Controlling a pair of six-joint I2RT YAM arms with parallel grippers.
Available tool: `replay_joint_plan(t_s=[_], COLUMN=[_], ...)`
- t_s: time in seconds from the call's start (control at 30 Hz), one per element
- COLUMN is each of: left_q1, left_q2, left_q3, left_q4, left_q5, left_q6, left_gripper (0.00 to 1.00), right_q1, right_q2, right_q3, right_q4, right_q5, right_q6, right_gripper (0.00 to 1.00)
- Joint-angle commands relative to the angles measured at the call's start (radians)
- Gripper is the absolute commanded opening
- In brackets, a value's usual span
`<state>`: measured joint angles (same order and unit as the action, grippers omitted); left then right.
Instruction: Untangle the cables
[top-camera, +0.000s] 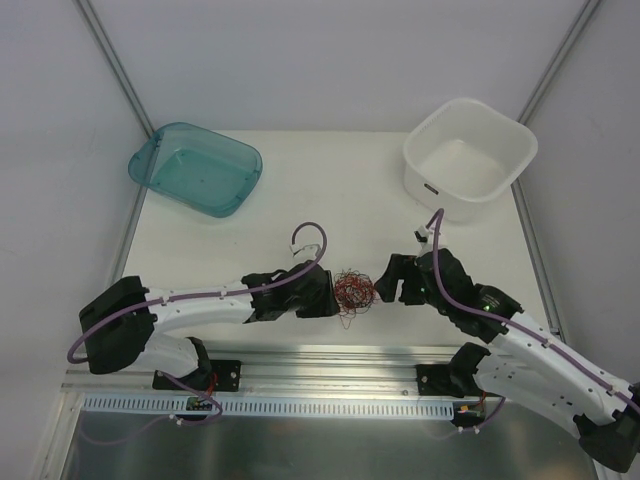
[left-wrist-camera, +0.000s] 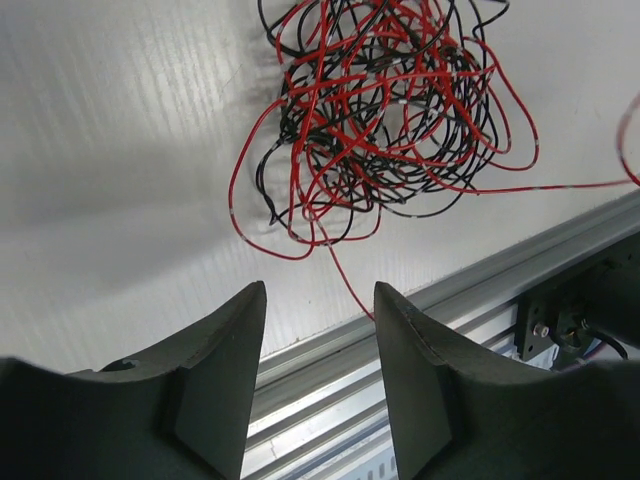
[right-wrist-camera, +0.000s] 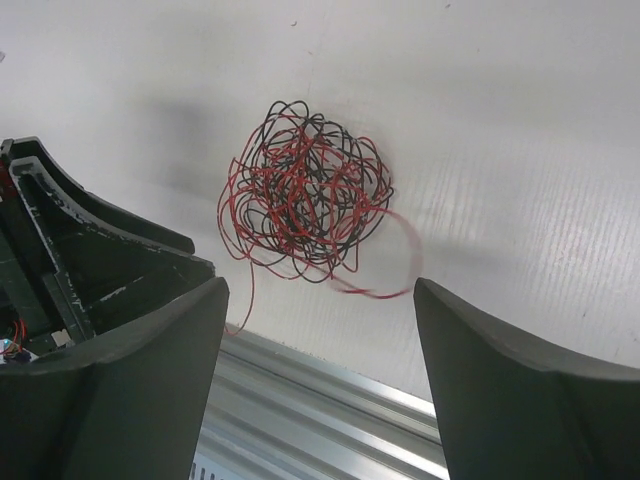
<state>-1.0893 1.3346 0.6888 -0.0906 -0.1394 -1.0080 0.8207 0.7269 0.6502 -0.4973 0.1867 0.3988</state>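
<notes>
Two grippers flanked cables (top-camera: 352, 291) at lower centre of top view; left gripper (left-wrist-camera: 320, 300) and right gripper (right-wrist-camera: 320, 288) both open, gripping nothing. Ball lay tangled on table (top-camera: 250, 240); next move likely needed pinch on loose outer strand

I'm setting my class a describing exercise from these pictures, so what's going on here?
A tangle of thin red and black wires lies on the white table near its front edge. The left gripper and right gripper sit on either side of it, both open, gripping nothing. The wires are one knotted ball. A teal tray and a white tub stand behind.
</notes>
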Motion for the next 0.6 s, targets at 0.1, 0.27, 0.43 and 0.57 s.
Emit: replay_joint_plan(t_s=[0.1,0.27,0.43,0.57], left_q1=[-0.009,-0.004,0.011,0.031], left_q2=[0.044,0.052,0.067,0.078], left_q3=[0.086,0.074,0.069,0.069], left_q4=[-0.004,-0.011,-0.009,-0.009], left_q5=[-0.098,-0.106,-0.095,-0.075], left_q6=[0.011,0.011,0.023,0.037], left_gripper=[0.43,0.34,0.24,0.18], right_q1=[0.005,0.005,0.005,0.005], right_q2=[0.015,0.072,0.158,0.223], right_q3=[-0.014,-0.014,-0.012,-0.001], right_q4=[0.098,0.15,0.201,0.236], right_q5=[-0.018,-0.009,-0.026,-0.032], right_q6=[-0.034,-0.052,-0.069,-0.086], right_gripper=[0.8,0.8,0.8,0.8])
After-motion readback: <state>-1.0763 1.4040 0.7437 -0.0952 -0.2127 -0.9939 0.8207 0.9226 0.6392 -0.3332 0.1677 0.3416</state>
